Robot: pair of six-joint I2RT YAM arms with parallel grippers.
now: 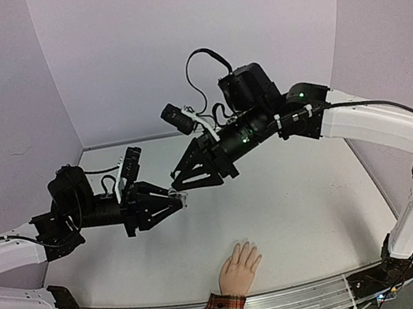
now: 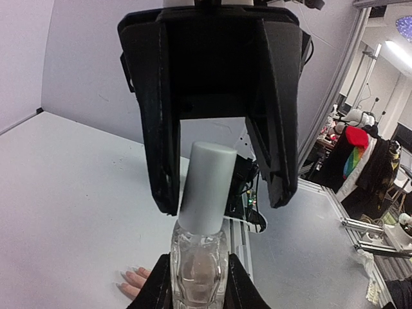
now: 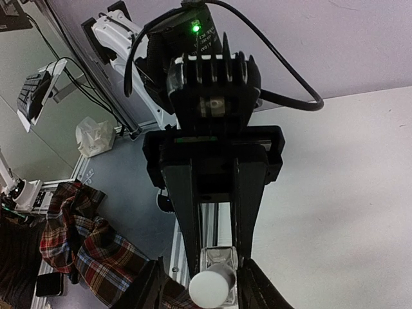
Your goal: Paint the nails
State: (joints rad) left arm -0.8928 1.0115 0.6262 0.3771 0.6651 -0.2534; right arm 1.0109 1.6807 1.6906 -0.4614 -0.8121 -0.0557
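White table (image 1: 303,201); peach hand (image 1: 239,270) flat; nails (image 1: 245,245) pale

Right hand (image 3: 205,286) at 6 o'clock: fingers (image 3: 149,290) spread either side of a white cap (image 3: 211,288), with a gap visible on both sides. The cap tops a clear bottle (image 3: 217,262), which is clamped between the long black fingers of the left hand (image 3: 216,254) reaching in from 12 o'clock. A green light (image 3: 194,28) is lit on that wrist. Plaid cloth (image 3: 77,244) at 8 o'clock, pale surface (image 3: 347,193) at 3 o'clock.

Bottle (image 2: 198,273) glossy clear glass; cap (image 2: 207,187) matt plastic; left tool (image 1: 176,203) matt black plastic.
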